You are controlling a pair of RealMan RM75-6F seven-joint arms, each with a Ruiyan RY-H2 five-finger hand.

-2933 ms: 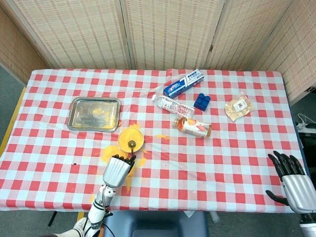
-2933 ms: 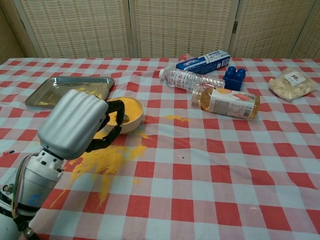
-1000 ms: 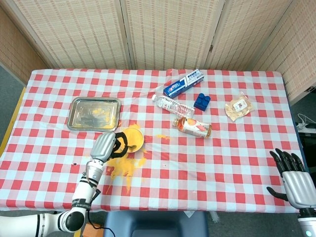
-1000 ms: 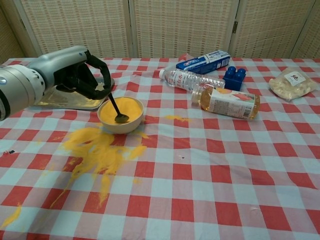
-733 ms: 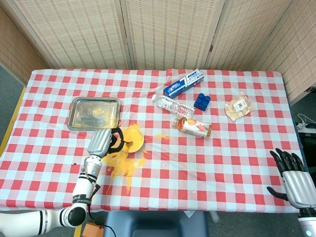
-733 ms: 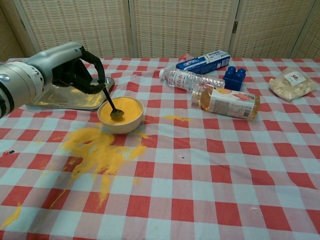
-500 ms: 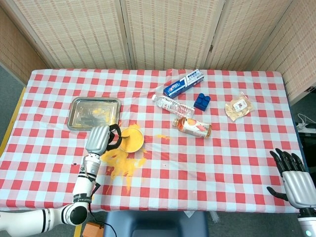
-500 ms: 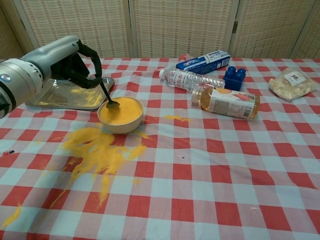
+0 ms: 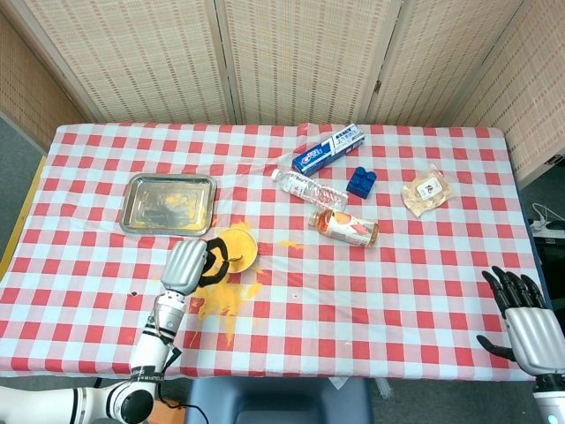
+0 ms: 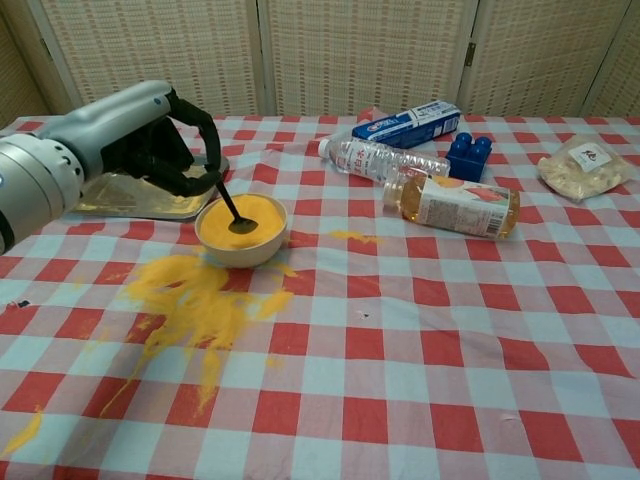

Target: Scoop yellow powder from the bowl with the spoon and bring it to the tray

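Note:
A white bowl (image 10: 242,245) (image 9: 243,260) of yellow powder stands left of the table's middle. My left hand (image 10: 140,135) (image 9: 186,263) hovers just left of it and grips a dark spoon (image 10: 232,213), whose scoop end dips into the powder. Behind the hand lies the metal tray (image 10: 100,195) (image 9: 169,203), with smears of yellow powder on its floor. My right hand (image 9: 528,320) hangs at the table's near right corner in the head view, fingers spread and holding nothing.
Spilled yellow powder (image 10: 195,300) covers the cloth in front of the bowl. On the far middle lie a clear bottle (image 10: 385,158), an orange drink bottle (image 10: 455,205), a blue box (image 10: 412,123), a blue block (image 10: 468,155) and a snack bag (image 10: 583,165).
My left hand, holding the spoon, swept from the bowl's left rim back toward its middle, and the scoop end now sits in the powder. The right hand stays still.

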